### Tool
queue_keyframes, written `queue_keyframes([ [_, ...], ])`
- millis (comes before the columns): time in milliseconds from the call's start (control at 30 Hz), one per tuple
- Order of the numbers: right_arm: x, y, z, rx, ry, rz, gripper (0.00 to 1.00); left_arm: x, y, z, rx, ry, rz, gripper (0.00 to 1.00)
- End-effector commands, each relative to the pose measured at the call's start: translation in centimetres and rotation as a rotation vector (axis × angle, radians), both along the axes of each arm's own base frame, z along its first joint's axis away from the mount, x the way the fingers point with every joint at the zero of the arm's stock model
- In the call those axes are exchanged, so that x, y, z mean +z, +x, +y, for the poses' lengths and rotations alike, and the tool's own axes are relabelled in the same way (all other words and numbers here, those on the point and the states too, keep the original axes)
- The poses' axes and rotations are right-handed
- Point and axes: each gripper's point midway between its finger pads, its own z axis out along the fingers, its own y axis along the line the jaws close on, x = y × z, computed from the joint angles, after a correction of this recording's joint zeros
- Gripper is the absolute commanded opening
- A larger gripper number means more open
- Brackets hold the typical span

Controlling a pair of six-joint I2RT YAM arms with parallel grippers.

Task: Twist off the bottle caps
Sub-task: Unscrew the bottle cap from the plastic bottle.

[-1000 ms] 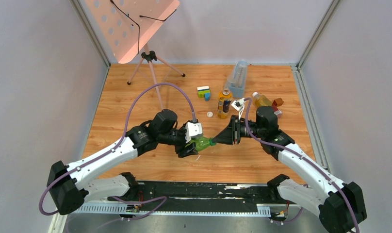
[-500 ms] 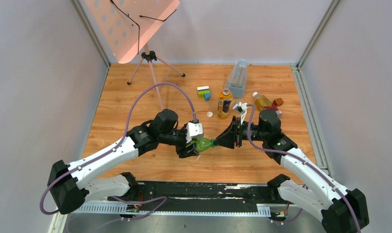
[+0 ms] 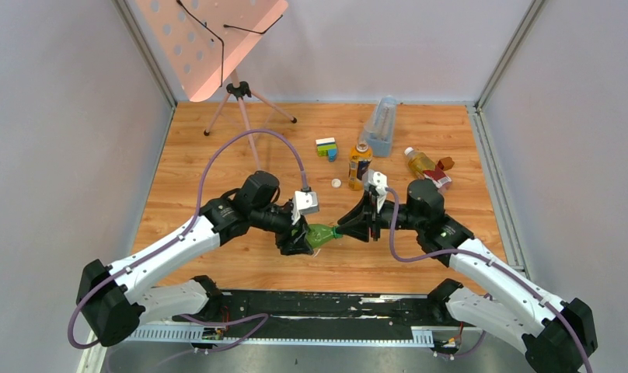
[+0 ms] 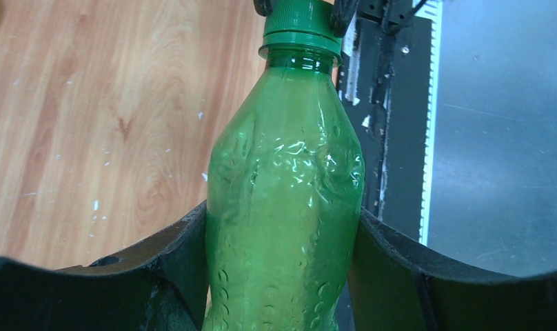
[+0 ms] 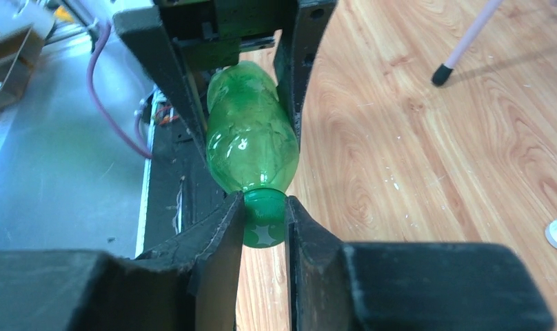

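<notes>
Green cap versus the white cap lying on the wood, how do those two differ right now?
The green cap sits on the neck of the green bottle, while the white cap lies loose on the table. The green cap is pinched by the right gripper, with the left gripper holding the bottle's body; nothing touches the white cap. Their colours differ too. Both are small round screw caps.
</notes>
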Motion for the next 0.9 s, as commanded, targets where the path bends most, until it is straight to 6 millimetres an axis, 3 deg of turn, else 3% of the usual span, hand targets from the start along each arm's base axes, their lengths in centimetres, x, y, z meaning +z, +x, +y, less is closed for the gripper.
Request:
queue_keyframes([
  [0,1.9,2.9,0.0,-0.217,0.024,0.083,0.35,5.3,1.8,-1.5,0.005,-0.152,-0.159,0.00],
  [100,3.1,2.9,-0.2,-0.255,0.068,0.173,0.56,4.5,2.2,-1.0,0.025,-0.105,-0.166,0.00],
  [200,3.5,2.3,-0.4,-0.260,0.091,0.250,0.62,4.3,2.3,-1.0,0.029,-0.098,-0.173,0.00],
  [533,4.0,1.6,-1.0,-0.230,0.094,0.385,0.51,4.3,2.2,-1.1,0.026,-0.098,-0.188,0.00],
  [733,3.1,0.9,-0.3,-0.157,0.053,0.446,0.53,4.5,2.3,-1.1,0.030,-0.104,-0.197,0.00],
  [867,3.1,0.6,-0.3,-0.133,0.051,0.447,0.41,4.4,2.3,-1.0,0.033,-0.104,-0.200,0.00],
])
